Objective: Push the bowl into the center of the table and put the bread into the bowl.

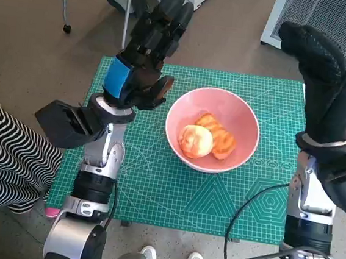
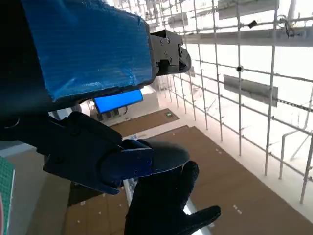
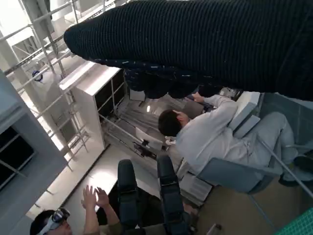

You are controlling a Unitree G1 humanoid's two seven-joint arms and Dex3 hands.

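Two bread pieces (image 1: 209, 140) side by side in upright bowl (image 1: 213, 130), both hands (image 1: 146, 59) (image 1: 327, 89) raised, empty, fingers apart

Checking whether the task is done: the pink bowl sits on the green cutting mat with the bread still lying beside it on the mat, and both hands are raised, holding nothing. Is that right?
Not quite. The head view shows the golden-brown bread already lying inside the round pink bowl, not beside it. The rest holds: the bowl sits on the green cutting mat, and the left hand and right hand are both raised and hold nothing.
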